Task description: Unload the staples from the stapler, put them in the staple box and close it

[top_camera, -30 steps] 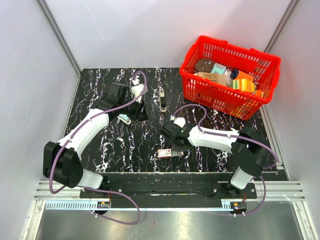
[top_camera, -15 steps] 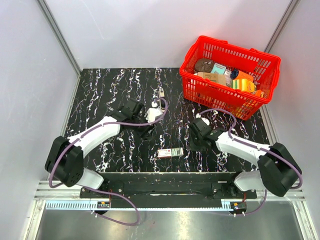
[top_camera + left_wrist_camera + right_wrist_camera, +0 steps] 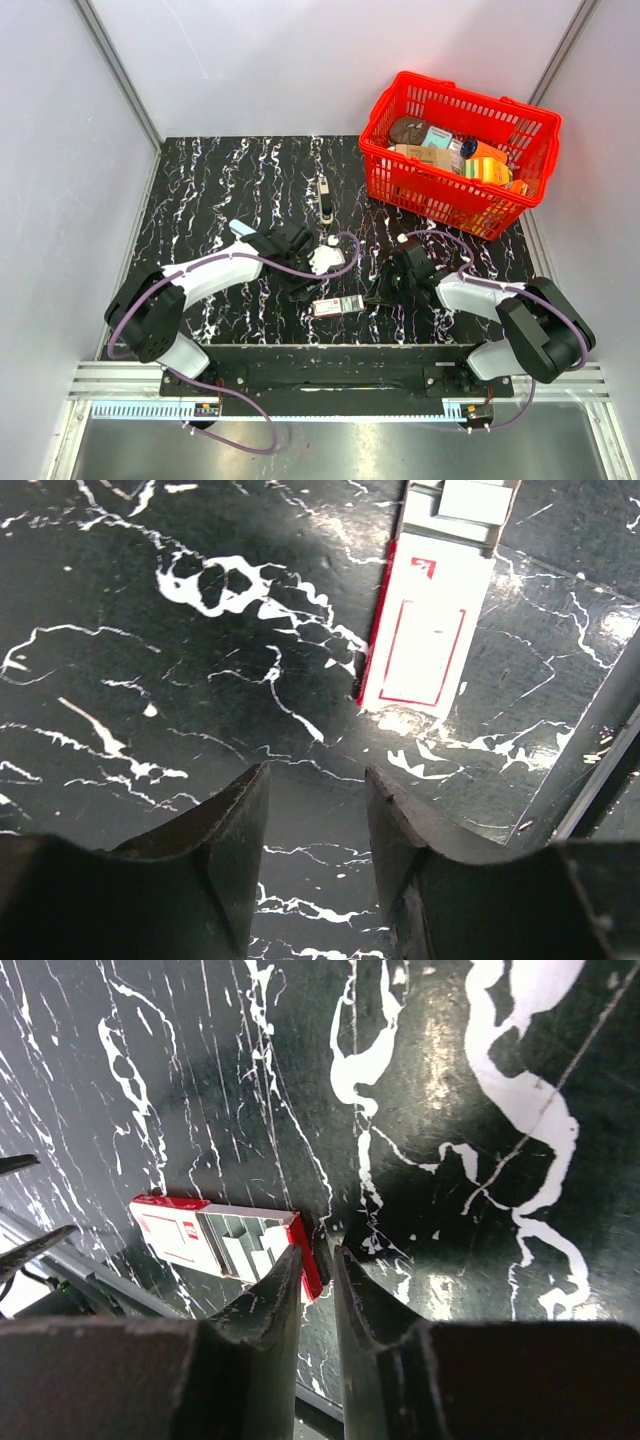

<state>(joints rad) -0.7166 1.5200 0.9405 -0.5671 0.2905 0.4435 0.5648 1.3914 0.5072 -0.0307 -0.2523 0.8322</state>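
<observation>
The light-blue stapler point(image 3: 241, 227) lies on the black marble table, partly hidden behind my left arm's forearm. My left gripper point(image 3: 303, 288) is open and empty, low over the table just left of the small red-and-white box point(image 3: 338, 305). In the left wrist view the box point(image 3: 425, 630) lies ahead of the fingers, beyond their tips. My right gripper point(image 3: 380, 294) sits just right of the box. Its jaws are almost together with nothing between them. In the right wrist view the box's open end point(image 3: 235, 1243), with staple strips inside, lies just past the left fingertip point(image 3: 285, 1270).
A slim black-and-silver object point(image 3: 325, 198) lies at the table's middle back. A red basket point(image 3: 452, 196) full of packets stands at the back right. The table's metal front edge point(image 3: 600, 770) runs close beside both grippers.
My left gripper has swung from the stapler at the back left toward the near middle, ending beside the box. My right gripper has drawn back right, then come back to the box's right end.
</observation>
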